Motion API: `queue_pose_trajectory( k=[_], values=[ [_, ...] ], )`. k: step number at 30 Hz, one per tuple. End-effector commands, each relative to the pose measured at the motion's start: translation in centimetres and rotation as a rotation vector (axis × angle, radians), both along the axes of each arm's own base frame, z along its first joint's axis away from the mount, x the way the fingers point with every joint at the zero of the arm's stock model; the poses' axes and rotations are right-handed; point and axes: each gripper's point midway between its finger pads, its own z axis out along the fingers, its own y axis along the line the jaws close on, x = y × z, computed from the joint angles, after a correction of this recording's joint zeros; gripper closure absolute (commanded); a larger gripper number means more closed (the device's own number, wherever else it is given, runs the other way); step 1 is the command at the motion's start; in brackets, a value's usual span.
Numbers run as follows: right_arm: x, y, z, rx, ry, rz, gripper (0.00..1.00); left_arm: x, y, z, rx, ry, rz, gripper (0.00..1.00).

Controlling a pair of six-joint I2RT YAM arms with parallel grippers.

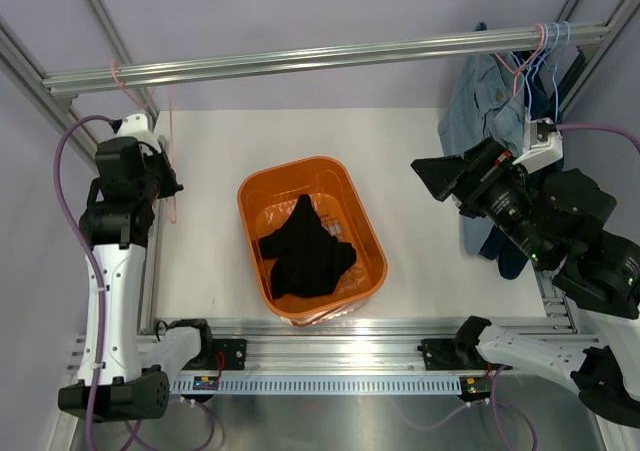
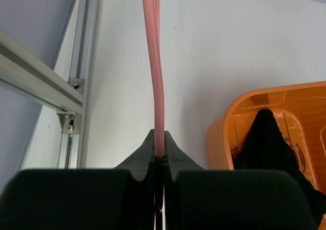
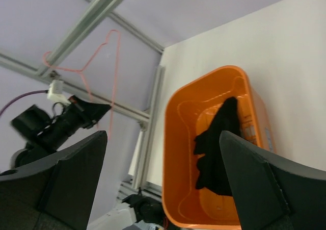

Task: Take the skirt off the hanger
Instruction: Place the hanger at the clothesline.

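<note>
The light-blue denim skirt [image 1: 478,96] hangs at the far right from a cluster of wire hangers hooked on the top rail, one of them pink [image 1: 530,66]. My right gripper [image 1: 445,179] is open and empty, just left of the skirt's lower part and not touching it; in the right wrist view [image 3: 163,181] its jaws stand wide apart. My left gripper [image 1: 172,184] is shut on the wire of a bare pink hanger [image 1: 168,131] that hangs from the rail's left end. The left wrist view shows that wire [image 2: 154,61] pinched between the jaws [image 2: 159,156].
An orange basket [image 1: 250,196] holding a black garment [image 1: 305,251] stands mid-table; it also shows in the right wrist view [image 3: 175,138]. Light-blue hangers [image 1: 560,46] share the right hook cluster. Darker blue cloth [image 1: 505,261] hangs under my right arm. Frame posts stand at both sides.
</note>
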Motion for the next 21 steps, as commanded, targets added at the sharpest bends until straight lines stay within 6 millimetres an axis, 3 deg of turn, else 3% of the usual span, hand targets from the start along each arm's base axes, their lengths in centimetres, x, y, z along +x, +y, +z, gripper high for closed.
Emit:
queue_pose_trajectory(
  k=[1, 4, 5, 7, 8, 9, 12, 13, 14, 19, 21],
  values=[
    [2.1, -2.0, -2.1, -0.142, 0.039, -0.140, 0.01, 1.5, 0.1, 0.4, -0.003, -0.061, -0.004, 1.00],
    [4.6, -3.5, -4.4, -0.309, 0.096, -0.220, 0.01, 1.5, 0.0, -0.1, -0.010, -0.055, -0.006, 0.72],
    [5.7, -6.1, -4.6, -0.378, 0.113, -0.299, 0.00, 1.5, 0.0, -0.1, -0.010, -0.058, -0.006, 0.54],
    [7.7, -8.4, -5.5, -0.479, 0.150, -0.372, 0.01, 1.5, 0.4, -0.4, -0.007, -0.048, 0.016, 0.34],
    [8.3, -9.7, -4.9, -0.511, 0.141, -0.406, 0.01, 1.5, 0.4, -0.5, -0.008, -0.043, 0.018, 0.27],
    [9.1, -12.1, -4.7, -0.574, 0.141, -0.453, 0.01, 1.6, 0.4, -0.6, -0.009, -0.039, 0.011, 0.26],
    [11.1, -15.8, -3.4, -0.606, 0.143, -0.497, 0.01, 1.8, 0.4, -0.9, -0.007, -0.029, 0.012, 0.18],
    [12.2, -16.7, -4.5, -0.624, 0.199, -0.497, 0.02, 1.7, 0.3, -1.3, -0.009, -0.025, 0.006, 0.16],
    [12.3, -17.4, -2.9, -0.632, 0.171, -0.516, 0.02, 1.9, 0.3, -1.2, -0.009, -0.035, 0.006, 0.13],
    [14.7, -21.6, -2.9, -0.692, 0.171, -0.601, 0.03, 1.3, 0.0, -0.5, -0.033, -0.059, 0.006, 0.04],
    [15.6, -21.7, -3.8, -0.666, 0.173, -0.565, 0.05, 0.8, -0.1, 0.5, -0.040, -0.074, 0.012, 0.03]
  ],
)
